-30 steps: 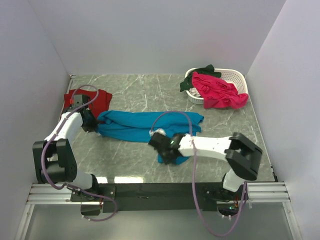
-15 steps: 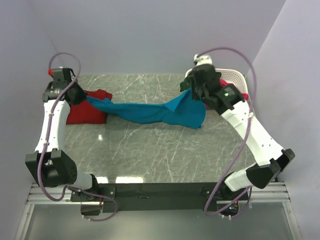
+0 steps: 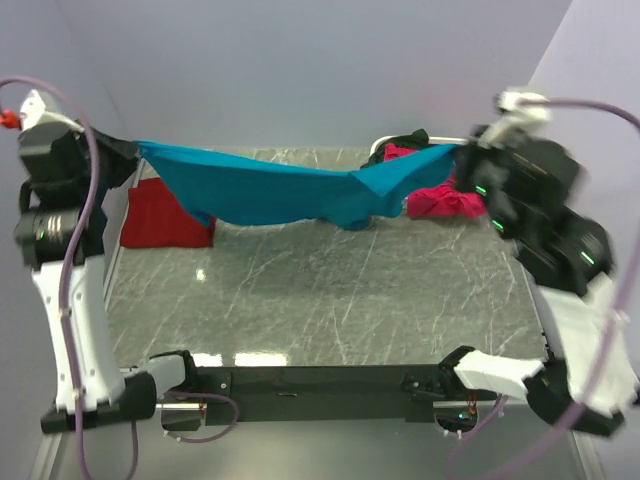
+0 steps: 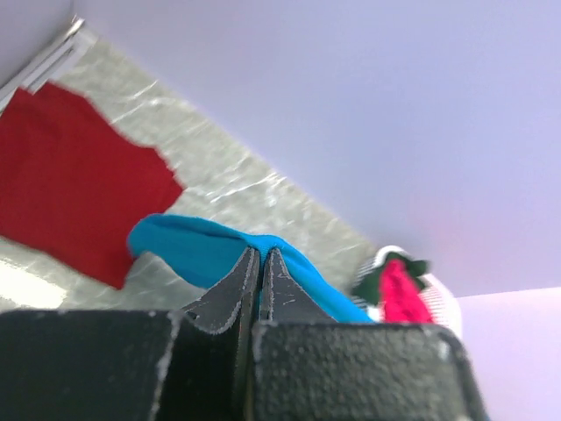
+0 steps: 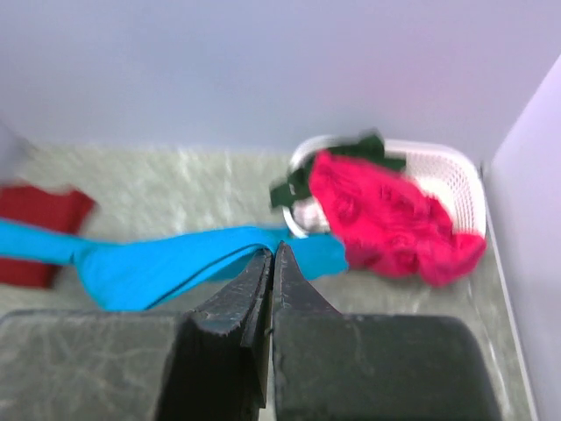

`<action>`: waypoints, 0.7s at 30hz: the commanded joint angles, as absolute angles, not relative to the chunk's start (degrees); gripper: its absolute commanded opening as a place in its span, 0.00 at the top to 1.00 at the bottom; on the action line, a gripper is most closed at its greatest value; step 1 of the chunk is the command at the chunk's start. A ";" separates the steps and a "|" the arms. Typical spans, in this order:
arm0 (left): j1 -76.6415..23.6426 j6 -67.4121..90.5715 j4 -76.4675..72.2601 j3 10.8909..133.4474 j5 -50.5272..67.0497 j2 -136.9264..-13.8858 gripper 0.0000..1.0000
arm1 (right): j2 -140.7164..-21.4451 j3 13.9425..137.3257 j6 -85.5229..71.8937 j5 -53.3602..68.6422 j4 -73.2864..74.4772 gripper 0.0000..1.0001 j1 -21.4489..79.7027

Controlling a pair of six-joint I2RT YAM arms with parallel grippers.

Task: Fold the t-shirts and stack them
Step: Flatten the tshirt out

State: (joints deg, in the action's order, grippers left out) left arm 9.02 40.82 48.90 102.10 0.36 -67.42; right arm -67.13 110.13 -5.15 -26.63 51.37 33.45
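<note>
— While both arms stand raised, where does the soft teal-blue short-sleeved cloth t-shirt (image 3: pixel 290 195) hang?

— It is strung in the air between them, sagging in the middle. One end is just beside the white slatted plastic basket (image 5: pixel 443 171), and the rest runs well away to the basket's left in the overhead view.

— And the fingers?

— The left gripper (image 3: pixel 135 148) has its fingers pressed together on the end far from the basket, with teal cloth coming straight out of the tips in the wrist view. The right gripper (image 3: pixel 465 148) pinches the basket end in the same way, with no gap showing between its fingers.

— What about the other shirts?

— A bright pink cloth t-shirt (image 5: pixel 386 219) spills over the basket's near rim, and a dark green cloth t-shirt (image 5: pixel 372 145) lies at its far rim. A dark red cloth t-shirt (image 3: pixel 165 212) lies flat on the grey marbled table (image 3: pixel 330 290), well apart from the basket and under the teal shirt's far end.
</note>
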 commanded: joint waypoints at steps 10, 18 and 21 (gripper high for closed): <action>8.61 44.04 52.65 110.99 -1.39 -53.61 1.00 | -48.34 113.64 2.28 -23.73 38.59 1.00 33.22; 8.70 45.26 47.65 111.01 0.34 -53.88 0.99 | -51.85 119.53 4.74 -23.82 35.17 1.00 33.14; 8.61 45.61 43.43 105.49 2.72 -53.88 0.99 | -53.26 116.83 6.50 -25.05 33.40 1.00 33.22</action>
